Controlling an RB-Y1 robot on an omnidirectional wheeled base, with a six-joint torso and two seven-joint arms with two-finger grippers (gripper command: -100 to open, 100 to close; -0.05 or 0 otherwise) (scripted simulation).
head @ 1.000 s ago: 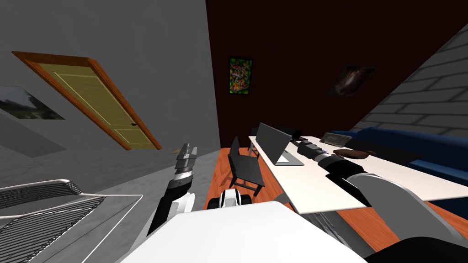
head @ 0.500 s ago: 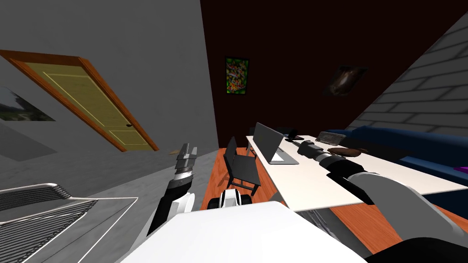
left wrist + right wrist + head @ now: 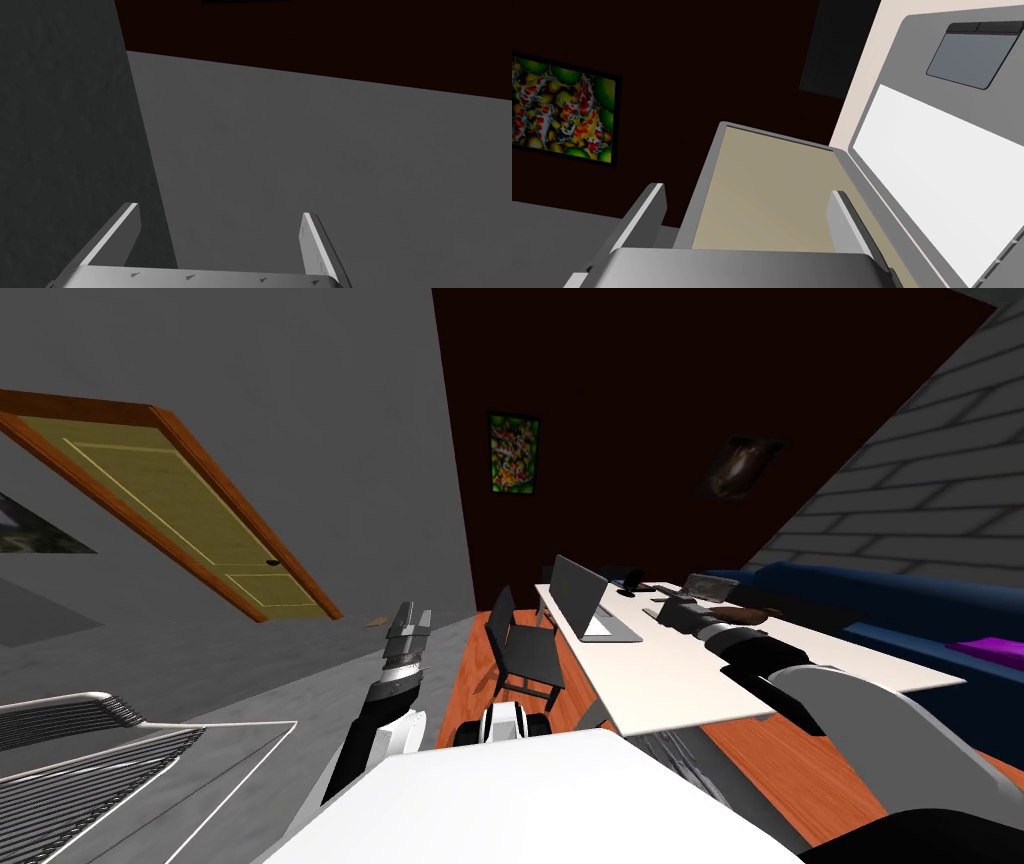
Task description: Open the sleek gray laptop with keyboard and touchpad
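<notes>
The grey laptop [image 3: 588, 600] stands open on the white table [image 3: 800, 683], its lid raised to about upright. In the right wrist view its beige screen [image 3: 762, 200] rises just beyond my right gripper [image 3: 747, 205]. The base lies to one side with a white key area [image 3: 937, 165] and a dark touchpad [image 3: 969, 55]. That gripper is open, both fingers apart from the lid and holding nothing. In the head view my right gripper [image 3: 664, 610] hovers over the table just right of the laptop. My left gripper [image 3: 410, 623] is raised off to the left, open [image 3: 215, 230] and empty.
A dark chair [image 3: 520, 653] stands at the table's left side. A brown lump [image 3: 745, 615], a grey object [image 3: 712, 586] and a small dark item [image 3: 632, 583] lie on the table beyond the laptop. A blue sofa [image 3: 900, 598] runs behind; a wire rack [image 3: 80, 758] is near left.
My right gripper's fingers have gone from shut to open and drawn slightly away from the laptop. The whole head view has slid left, so I have moved; the laptop stays open.
</notes>
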